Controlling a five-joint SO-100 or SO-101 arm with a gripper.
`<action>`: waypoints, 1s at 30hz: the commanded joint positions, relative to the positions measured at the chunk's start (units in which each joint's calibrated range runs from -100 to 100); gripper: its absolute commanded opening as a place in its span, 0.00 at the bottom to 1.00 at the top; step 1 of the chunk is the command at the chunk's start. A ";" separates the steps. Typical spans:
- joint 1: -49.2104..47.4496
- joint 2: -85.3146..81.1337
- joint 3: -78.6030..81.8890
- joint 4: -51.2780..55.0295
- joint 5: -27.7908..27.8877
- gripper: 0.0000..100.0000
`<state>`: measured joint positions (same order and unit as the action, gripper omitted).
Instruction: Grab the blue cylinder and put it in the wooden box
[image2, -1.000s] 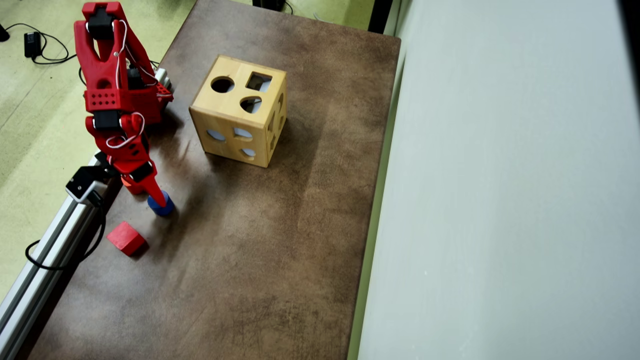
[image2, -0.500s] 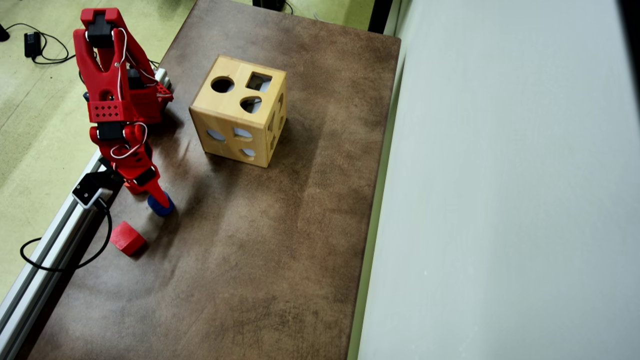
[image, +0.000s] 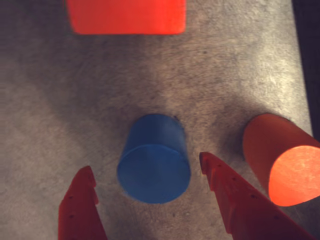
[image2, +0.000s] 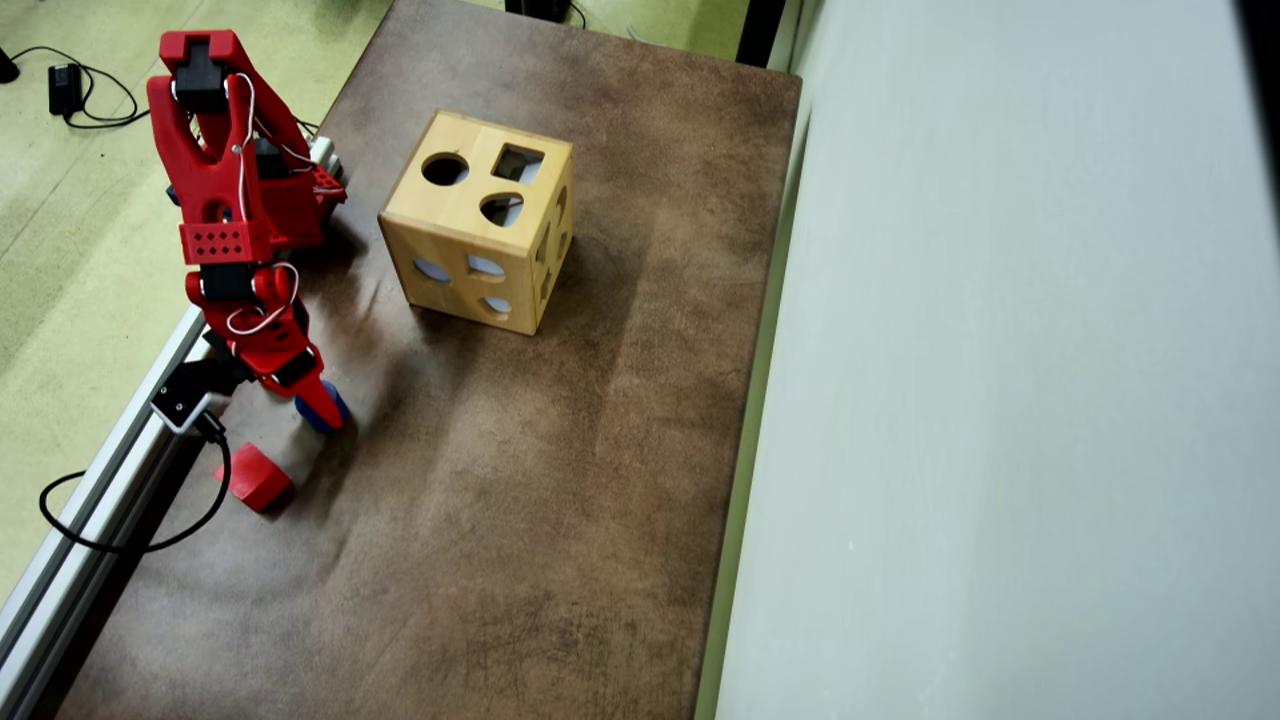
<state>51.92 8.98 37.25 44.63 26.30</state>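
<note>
Overhead view: your brown table (image2: 560, 480) is carrying the light-wood cut-out box (image2: 478, 220), well apart from the red gripper (image2: 312, 412). Wrist view: the gripper (image: 147, 172) is partly open, straddling the small blue cylinder (image: 154, 159) without touching it, holding nothing.

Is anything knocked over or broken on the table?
Nothing looks broken or spilled. The blue cylinder stands upright between the open gripper fingers. A red cylinder sits close beside it, a red cube is farther off, and the wooden box sits flat on the table.
</note>
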 joint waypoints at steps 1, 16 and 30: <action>-0.29 -0.36 -2.18 -0.76 0.34 0.34; 0.38 -0.36 -4.69 -0.76 -0.05 0.34; 0.16 6.26 -6.21 -0.76 -0.10 0.34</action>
<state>52.21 15.51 33.27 44.31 26.30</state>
